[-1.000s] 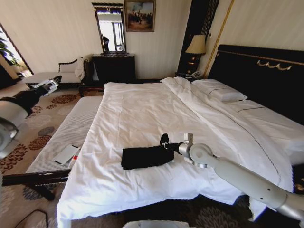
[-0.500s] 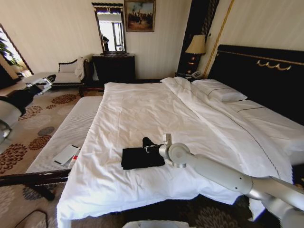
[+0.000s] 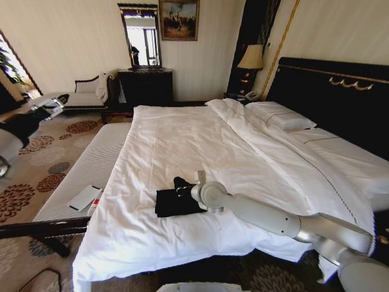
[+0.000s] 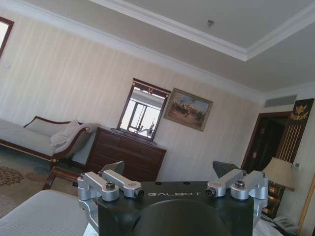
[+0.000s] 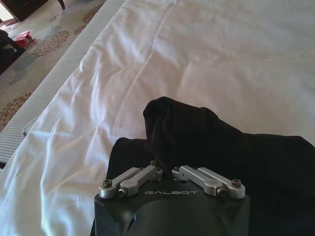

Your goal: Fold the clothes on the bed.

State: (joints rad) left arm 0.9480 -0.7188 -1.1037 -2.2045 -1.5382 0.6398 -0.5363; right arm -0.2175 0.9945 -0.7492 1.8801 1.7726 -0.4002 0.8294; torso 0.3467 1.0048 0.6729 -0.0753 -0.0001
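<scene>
The black T-shirt lies as a compact bundle near the foot edge of the bed — soft, light, limp cloth, best pinched at a fold edge. The right gripper is clenched on a raised bunch of it. The left gripper hangs spread wide, well off beside the bed.

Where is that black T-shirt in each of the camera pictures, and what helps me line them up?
Head view: the black T-shirt lies folded on the near part of the bed, under the right gripper.
Right wrist view: the black T-shirt lies just ahead of the right gripper, a fold pinched up between its fingers.
Left wrist view: not in it.
Shared landmark: the bed's white sheet.
</scene>
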